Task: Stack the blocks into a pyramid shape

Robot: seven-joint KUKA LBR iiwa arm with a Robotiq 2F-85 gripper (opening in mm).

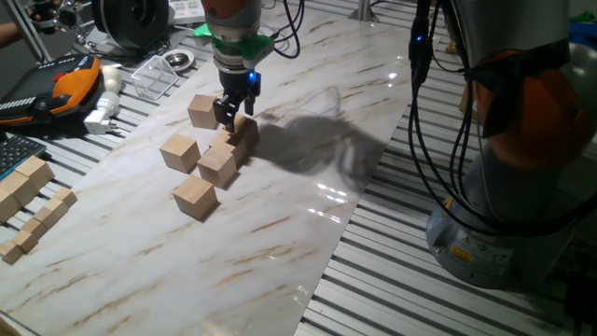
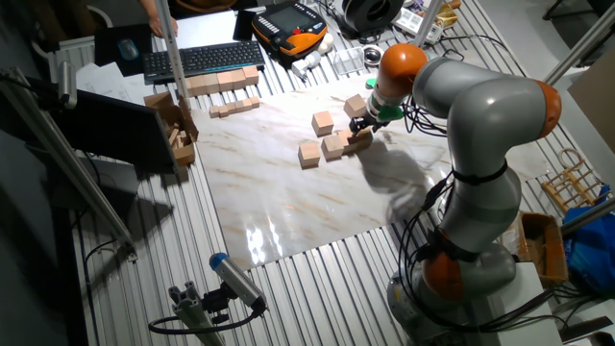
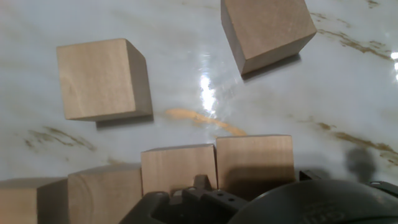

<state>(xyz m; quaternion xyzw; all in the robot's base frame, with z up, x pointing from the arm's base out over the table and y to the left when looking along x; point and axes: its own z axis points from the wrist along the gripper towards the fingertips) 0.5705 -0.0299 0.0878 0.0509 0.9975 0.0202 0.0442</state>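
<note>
Gripper [image 1: 230,116] sits low over the cluster of blocks [image 1: 216,164], fingers pointing straight down at the far end of the row; it is open, not clamped on a cube. I judge these cubes light, stiff and smooth-faced, so I would pinch one across two opposite flat sides, squarely, to keep it from twisting. From the hand view I see a row of blocks touching side by side directly below, with two loose ones further out on the counter [image 1: 280,233]. Above, the arm [image 2: 480,106] bends over from the counter's edge, wrist vertical.
</note>
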